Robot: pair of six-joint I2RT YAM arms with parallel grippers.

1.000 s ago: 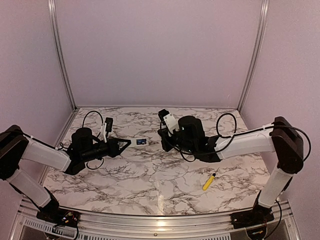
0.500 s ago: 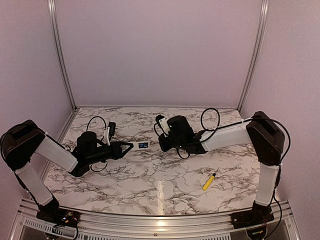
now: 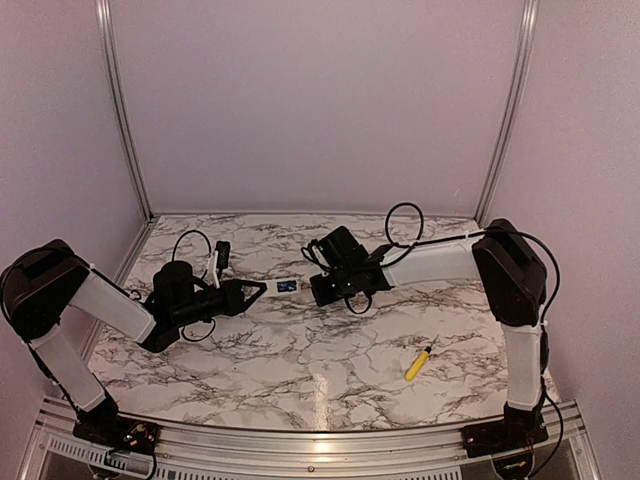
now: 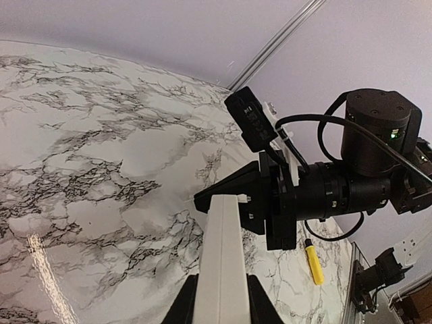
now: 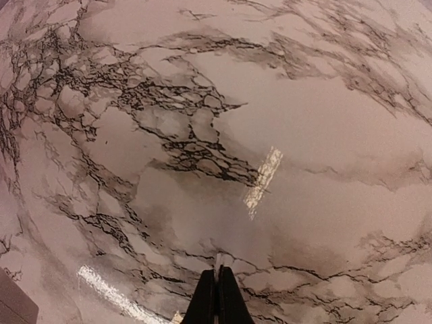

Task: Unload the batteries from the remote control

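Two arms meet over the marble table (image 3: 300, 370). At left, the left gripper (image 3: 252, 292) is closed narrowly on the remote control (image 3: 280, 288), which points right. The right gripper (image 3: 314, 290), pinched together and empty, sits at the remote's far end. A yellow screwdriver (image 3: 418, 362) lies farther right. I can't make out the batteries, so prising them out seems to be next.

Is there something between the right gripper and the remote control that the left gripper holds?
Nothing visible. The shut right gripper lies next to the free end of the remote control, held by the left gripper.
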